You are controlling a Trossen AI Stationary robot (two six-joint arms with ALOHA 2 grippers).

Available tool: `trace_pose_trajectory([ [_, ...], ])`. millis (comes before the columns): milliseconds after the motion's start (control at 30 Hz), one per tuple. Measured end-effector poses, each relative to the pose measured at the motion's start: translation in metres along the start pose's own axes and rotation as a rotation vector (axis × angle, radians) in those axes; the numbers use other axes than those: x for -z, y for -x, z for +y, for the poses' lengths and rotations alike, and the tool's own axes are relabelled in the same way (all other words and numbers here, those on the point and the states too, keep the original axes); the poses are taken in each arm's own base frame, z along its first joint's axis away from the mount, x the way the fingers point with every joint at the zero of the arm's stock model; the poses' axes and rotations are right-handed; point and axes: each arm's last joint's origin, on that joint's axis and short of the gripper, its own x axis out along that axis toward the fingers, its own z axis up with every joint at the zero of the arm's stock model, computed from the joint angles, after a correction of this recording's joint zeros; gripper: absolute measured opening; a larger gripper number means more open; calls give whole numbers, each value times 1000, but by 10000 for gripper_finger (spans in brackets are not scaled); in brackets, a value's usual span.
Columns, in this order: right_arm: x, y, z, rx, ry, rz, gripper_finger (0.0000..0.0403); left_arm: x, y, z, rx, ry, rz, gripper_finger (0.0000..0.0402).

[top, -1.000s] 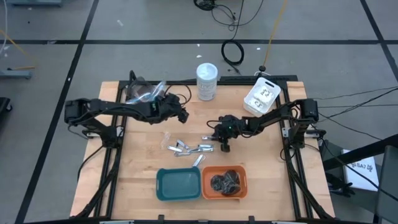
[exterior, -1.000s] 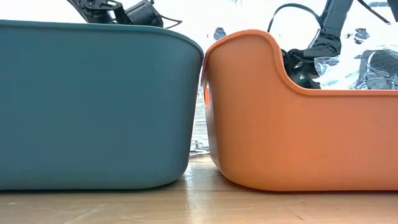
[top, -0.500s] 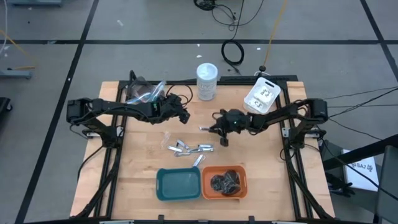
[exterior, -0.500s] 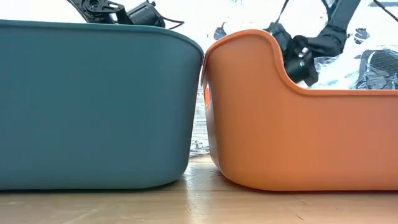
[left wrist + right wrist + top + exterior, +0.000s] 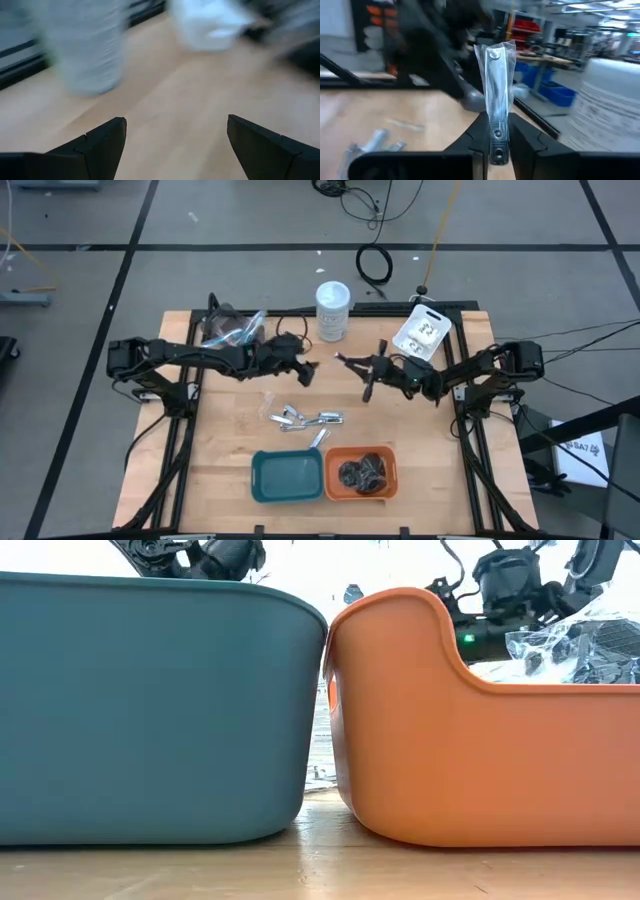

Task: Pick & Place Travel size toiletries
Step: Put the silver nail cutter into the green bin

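The right gripper [image 5: 368, 372], just right of the white-lidded jar [image 5: 333, 310] and above the table [image 5: 225, 450], has its jaws clamped on a wrapped silver stick [image 5: 494, 95]. The left gripper [image 5: 305, 370], left of the jar, has its jaws spread wide, empty. More silver sticks [image 5: 305, 418] lie below the jar.

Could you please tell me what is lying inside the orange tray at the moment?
The orange tray holds dark round bundles in clear wrap, which also show above its rim in the low view. Anything beneath them, and the tray floor under them, is covered.
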Motion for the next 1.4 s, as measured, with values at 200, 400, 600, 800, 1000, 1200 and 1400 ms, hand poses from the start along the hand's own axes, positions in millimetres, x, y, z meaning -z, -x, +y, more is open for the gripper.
trace_pose_trajectory([
  [200,-5,5,5,101,89,-49,36,-20,12,-35,220,-43,-284,340],
  [400,-18,8,8,207,175,-144,36,-25,21,-50,299,-24,-392,340],
  [600,-28,8,13,203,182,-214,36,-31,22,-46,229,107,-455,340],
  [800,-33,5,20,181,216,-221,36,-29,8,-50,220,111,-491,340],
  [1000,-31,4,22,174,229,-199,36,-32,-19,-68,240,42,-488,340],
  [1200,-30,4,22,170,234,-189,36,-43,-27,-82,235,-58,-525,339],
  [1400,-29,4,21,177,252,-175,36,-46,-23,-83,231,-75,-537,286],
])
